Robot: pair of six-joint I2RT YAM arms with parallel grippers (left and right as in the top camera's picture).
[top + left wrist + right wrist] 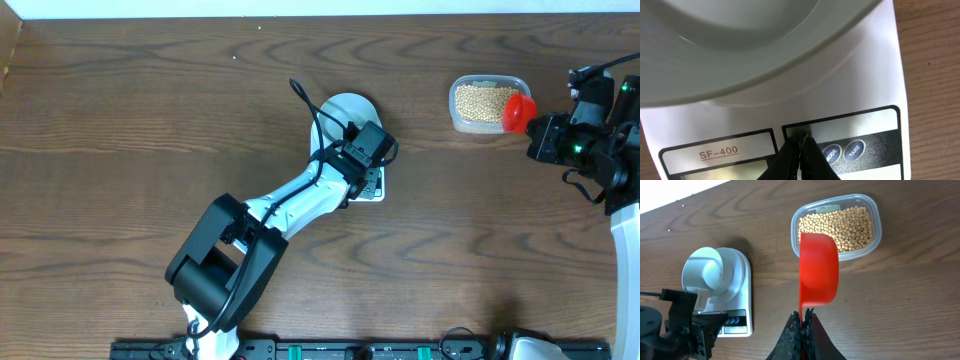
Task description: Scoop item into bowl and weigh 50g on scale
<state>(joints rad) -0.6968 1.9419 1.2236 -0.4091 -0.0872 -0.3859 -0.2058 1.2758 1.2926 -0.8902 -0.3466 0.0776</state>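
I'm holding my left gripper [801, 145], tips together, at the scale [880, 90] panel just left of MODE [831, 152]. The bowl [740, 50] is sitting on the scale, but my left tips aren't over TARE [855, 148]. My right gripper [802, 325] is pinching the scoop [818, 275] by the beans [850, 225].

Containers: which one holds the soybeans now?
The clear plastic tub is filled with soybeans; the grey-white bowl on the scale and the red scoop show none.

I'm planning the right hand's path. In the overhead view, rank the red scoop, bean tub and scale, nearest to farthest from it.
1. red scoop, gripped by the right hand at the table's right side.
2. clear tub of beans, right beside the scoop.
3. scale, mid-table, under the bowl.
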